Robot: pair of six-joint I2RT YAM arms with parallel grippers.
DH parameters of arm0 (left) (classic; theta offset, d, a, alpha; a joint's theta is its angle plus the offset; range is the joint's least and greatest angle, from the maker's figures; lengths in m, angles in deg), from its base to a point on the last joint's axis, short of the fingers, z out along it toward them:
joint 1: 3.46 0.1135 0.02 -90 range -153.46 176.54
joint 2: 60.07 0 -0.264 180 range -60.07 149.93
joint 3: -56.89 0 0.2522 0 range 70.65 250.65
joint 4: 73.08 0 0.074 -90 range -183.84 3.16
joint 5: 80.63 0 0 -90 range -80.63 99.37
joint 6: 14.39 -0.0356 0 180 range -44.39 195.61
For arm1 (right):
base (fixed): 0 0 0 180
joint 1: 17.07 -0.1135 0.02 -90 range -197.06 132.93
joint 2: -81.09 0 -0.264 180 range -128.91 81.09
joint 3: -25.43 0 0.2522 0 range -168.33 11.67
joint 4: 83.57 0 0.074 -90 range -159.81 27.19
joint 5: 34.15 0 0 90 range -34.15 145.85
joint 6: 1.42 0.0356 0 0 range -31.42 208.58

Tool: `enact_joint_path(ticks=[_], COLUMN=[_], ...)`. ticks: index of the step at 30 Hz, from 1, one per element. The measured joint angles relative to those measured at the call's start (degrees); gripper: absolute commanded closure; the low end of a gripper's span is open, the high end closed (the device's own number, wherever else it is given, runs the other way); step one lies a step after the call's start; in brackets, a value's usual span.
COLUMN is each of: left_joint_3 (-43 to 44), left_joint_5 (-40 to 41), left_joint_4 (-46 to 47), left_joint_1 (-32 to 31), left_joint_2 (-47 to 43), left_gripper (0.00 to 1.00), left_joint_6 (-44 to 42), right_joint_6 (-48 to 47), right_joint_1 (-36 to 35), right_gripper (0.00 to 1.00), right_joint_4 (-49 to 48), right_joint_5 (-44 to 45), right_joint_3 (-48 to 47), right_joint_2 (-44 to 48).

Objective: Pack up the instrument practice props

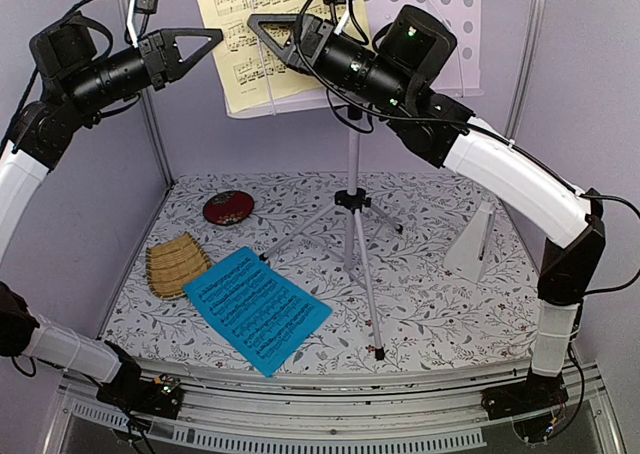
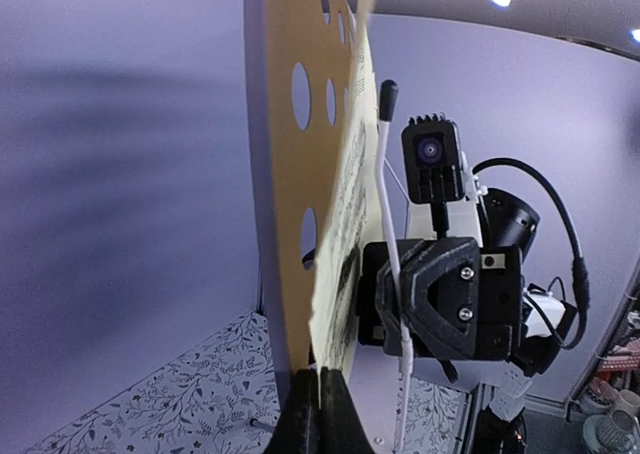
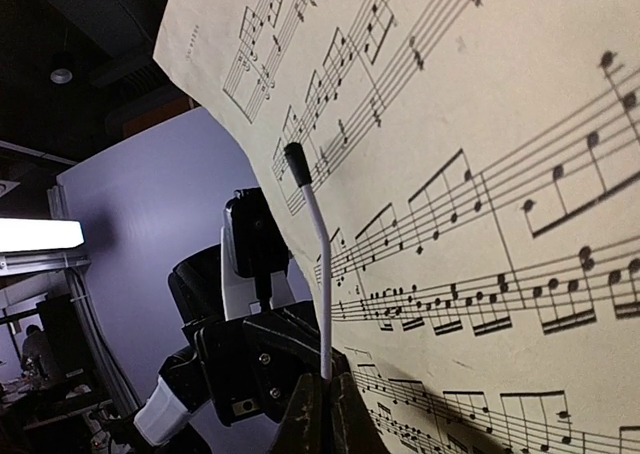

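Observation:
A pale-yellow music sheet [image 1: 262,36] rests on the white perforated stand desk [image 1: 440,24], which stands on silver tripod legs [image 1: 352,244]. My left gripper [image 1: 214,40] is at the sheet's left edge. In the left wrist view it [image 2: 320,372] is shut, and the sheet's edge [image 2: 345,234] runs down into the jaws beside the desk [image 2: 280,174]. My right gripper [image 1: 256,24] faces it and is shut [image 3: 327,379] on the stand's white page-holder wire [image 3: 318,274], in front of the sheet [image 3: 480,174]. A blue music sheet [image 1: 258,309] lies on the table. The white pyramid metronome [image 1: 475,239] stands at the right.
A round red dish [image 1: 228,207] and a yellow woven bamboo tray [image 1: 177,264] lie on the left of the floral table. Lilac walls close in the back and sides. One tripod leg [image 1: 368,304] reaches toward the front edge.

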Motion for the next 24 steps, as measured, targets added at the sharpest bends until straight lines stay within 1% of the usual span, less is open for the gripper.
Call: enact_joint_path(ticks=[8,10,12,14,19,21,22,24], left_joint_3=[-0.66,-1.62,-4.35,-7.65,-17.62,-21.55,-23.52,-28.06], left_joint_5=[2.25,3.08,4.35,5.84,9.99,11.06,11.37,11.69], left_joint_4=[0.28,1.03,2.95,4.94,10.4,12.09,12.87,14.62], left_joint_1=[0.09,0.52,2.01,4.87,15.19,19.04,19.74,24.13], left_joint_2=[-1.92,-3.08,-5.14,-7.56,-14.16,-16.2,-16.98,-18.53], left_gripper=[1.0,1.0,1.0,1.0,1.0,1.0,1.0,1.0], left_joint_6=[1.01,1.51,2.51,3.78,9.29,11.26,12.61,14.71], right_joint_6=[-3.21,-3.78,-4.04,-4.22,-4.24,-4.24,-4.24,-4.24], right_joint_1=[0.02,0.04,0.07,0.07,0.07,0.07,0.07,0.07], right_gripper=[0.99,0.99,0.99,0.99,0.99,0.99,0.99,0.99], right_joint_4=[-0.83,-1.2,-1.29,-1.38,-1.75,-1.95,-2.01,-2.1], right_joint_5=[-1.79,-2.05,-2.12,-2.12,-1.92,-1.62,-1.4,-1.09], right_joint_3=[0.0,0.0,0.0,0.0,0.28,0.37,0.37,0.42], right_joint_2=[-0.15,-0.28,-0.31,-0.31,-0.31,-0.31,-0.31,-0.31])
